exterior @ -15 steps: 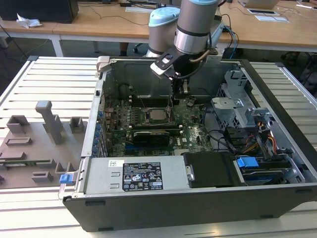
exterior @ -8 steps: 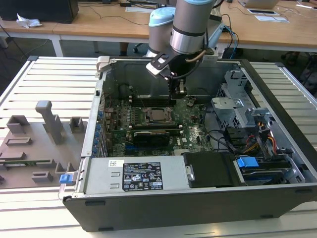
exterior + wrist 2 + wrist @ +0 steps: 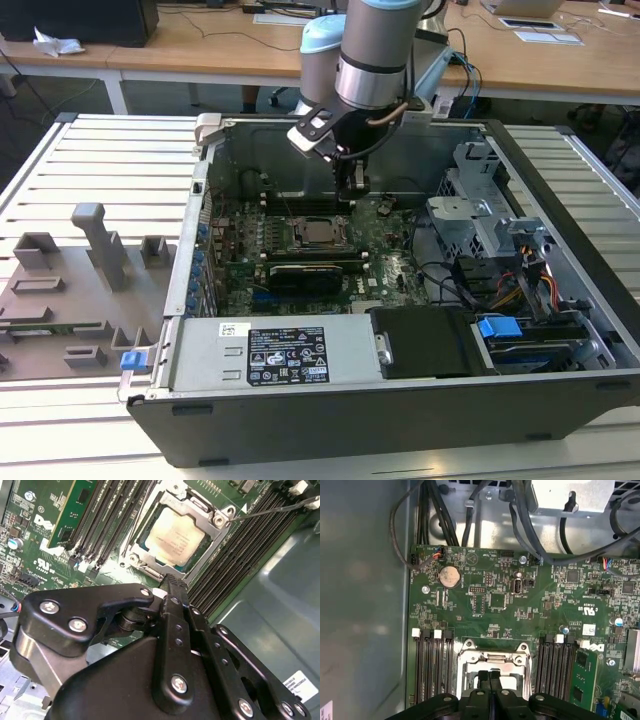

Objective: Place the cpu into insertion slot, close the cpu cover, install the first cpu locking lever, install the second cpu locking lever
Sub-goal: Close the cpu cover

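The jaws are sitting pressed together, pinching nothing, their tips hanging at one edge of the cover [image 3: 197, 510]; whether they are touching it I cannot tell. The chip [image 3: 175, 539] is lying flat in the socket [image 3: 298, 228] under that thin metal frame. It is looking light, stiff and fragile, best taken by its edges. The arm [image 3: 375, 50] is reaching straight down into the computer case [image 3: 560, 400] on the bench [image 3: 100, 150].

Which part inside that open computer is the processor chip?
Look inside the open dark grey computer case, at the green circuit board on its floor. Near its middle, the small pale silvery-beige square chip sits framed by a silvery metal plate, unlike the long black memory slots flanking it.
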`<state>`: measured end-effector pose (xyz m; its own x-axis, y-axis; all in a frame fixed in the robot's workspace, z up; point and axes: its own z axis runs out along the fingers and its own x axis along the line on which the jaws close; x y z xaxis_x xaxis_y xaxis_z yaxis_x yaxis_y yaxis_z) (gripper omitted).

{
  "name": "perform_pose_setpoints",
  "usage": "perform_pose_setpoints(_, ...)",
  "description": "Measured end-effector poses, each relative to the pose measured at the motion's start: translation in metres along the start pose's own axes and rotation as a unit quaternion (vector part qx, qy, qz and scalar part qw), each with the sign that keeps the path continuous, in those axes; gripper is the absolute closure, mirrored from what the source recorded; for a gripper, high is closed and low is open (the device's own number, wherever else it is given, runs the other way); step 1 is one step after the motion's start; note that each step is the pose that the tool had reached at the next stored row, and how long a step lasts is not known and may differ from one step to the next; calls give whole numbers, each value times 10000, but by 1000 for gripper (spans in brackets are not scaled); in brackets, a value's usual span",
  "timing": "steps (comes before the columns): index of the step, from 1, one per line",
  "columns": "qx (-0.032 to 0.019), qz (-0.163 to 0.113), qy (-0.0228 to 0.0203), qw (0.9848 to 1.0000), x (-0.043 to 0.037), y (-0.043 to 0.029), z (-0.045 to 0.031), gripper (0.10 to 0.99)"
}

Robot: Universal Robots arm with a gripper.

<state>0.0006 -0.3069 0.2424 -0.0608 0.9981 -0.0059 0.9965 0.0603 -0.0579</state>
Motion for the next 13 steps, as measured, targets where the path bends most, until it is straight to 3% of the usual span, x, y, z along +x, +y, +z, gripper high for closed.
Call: perform_pose_setpoints(13,0,0,0,10000,7,-106,14,976)
